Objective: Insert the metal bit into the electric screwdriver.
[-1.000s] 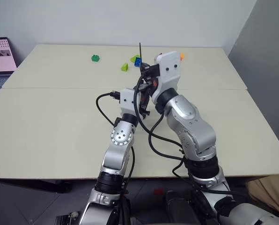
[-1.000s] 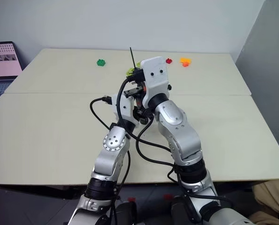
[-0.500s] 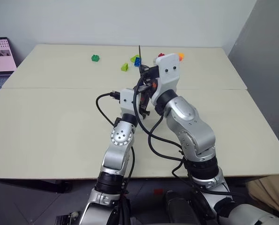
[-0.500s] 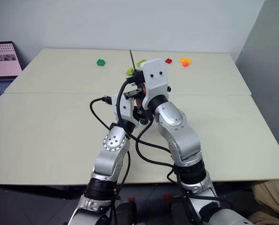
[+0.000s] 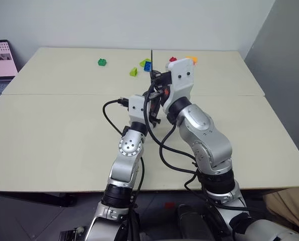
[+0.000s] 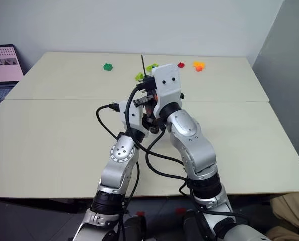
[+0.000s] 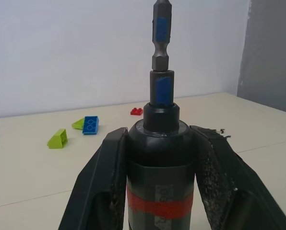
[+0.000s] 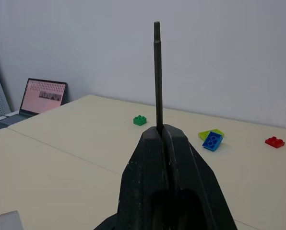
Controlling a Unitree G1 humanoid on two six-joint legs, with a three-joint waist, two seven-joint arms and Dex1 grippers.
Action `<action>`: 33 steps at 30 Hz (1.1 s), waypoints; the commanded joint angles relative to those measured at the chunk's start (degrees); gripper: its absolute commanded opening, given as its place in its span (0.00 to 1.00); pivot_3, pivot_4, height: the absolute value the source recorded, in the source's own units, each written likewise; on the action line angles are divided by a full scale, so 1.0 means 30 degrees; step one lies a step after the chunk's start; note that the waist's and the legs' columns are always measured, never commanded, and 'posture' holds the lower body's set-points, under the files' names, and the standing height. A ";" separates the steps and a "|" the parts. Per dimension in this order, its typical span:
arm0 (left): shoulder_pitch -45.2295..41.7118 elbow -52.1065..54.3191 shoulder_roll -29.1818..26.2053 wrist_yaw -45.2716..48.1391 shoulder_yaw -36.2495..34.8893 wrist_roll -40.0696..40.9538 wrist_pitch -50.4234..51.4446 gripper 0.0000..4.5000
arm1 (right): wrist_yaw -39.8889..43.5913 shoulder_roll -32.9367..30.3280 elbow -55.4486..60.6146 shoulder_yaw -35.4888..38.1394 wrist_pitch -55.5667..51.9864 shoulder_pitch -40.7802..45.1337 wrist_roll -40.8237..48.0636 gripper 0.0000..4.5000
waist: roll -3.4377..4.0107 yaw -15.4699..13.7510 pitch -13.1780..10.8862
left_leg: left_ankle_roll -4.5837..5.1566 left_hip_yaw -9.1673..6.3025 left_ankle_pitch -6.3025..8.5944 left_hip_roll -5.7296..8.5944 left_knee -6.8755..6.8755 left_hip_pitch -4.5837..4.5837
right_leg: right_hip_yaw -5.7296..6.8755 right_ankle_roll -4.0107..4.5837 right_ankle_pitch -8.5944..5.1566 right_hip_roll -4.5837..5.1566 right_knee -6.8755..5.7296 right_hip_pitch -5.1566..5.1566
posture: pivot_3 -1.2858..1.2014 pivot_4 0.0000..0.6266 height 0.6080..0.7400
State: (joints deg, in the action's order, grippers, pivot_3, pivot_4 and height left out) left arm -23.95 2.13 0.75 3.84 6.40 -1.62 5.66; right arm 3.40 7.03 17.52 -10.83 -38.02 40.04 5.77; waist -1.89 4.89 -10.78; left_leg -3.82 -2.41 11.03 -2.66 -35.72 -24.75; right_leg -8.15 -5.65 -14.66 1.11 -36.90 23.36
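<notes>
Clamping the electric screwdriver, left fingers; right fingers pinch the metal bit, base below them.

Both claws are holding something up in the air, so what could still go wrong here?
The thin dark grey metal bit is pinched only partway up by the right gripper, so it may tilt or slip. The black pen-shaped electric screwdriver in the left gripper has the bit's blue-marked shank at its tip, which may not seat fully.
</notes>
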 commanded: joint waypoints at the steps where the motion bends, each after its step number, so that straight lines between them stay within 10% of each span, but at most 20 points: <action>1: 0.0321 -0.0195 -0.0084 -0.0255 -0.0071 -0.0313 0.0218 0.36 | -0.0019 0.0113 0.0837 0.0012 0.0116 0.0156 0.0007 0.00 | 0.0000 0.0001 0.0000 | 0.0000 0.0000 0.0000 0.0000 0.0000 0.0000 | 0.0000 0.0000 0.0000 0.0000 0.0000 0.0000 | 0.52 0.24 1.00; 33: 0.0286 -0.0159 -0.0161 -0.0221 -0.0047 -0.0245 0.0315 0.36 | -0.0052 -0.0029 0.0929 -0.0057 0.0541 0.0236 -0.0215 0.00 | 0.0000 0.0012 0.0000 | -0.0002 0.0001 0.0002 0.0000 0.0012 -0.0001 | -0.0001 0.0005 -0.0003 0.0001 0.0005 0.0016 | 0.52 0.24 1.00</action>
State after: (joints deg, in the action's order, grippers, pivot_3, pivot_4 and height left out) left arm -23.92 2.17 0.74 3.38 6.47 -1.62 5.66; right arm 3.44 6.84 17.69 -11.29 -38.01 40.00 5.56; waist -1.89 4.92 -10.78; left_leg -3.82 -2.41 11.04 -2.66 -35.68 -24.75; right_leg -8.16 -5.63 -14.67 1.11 -36.88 23.42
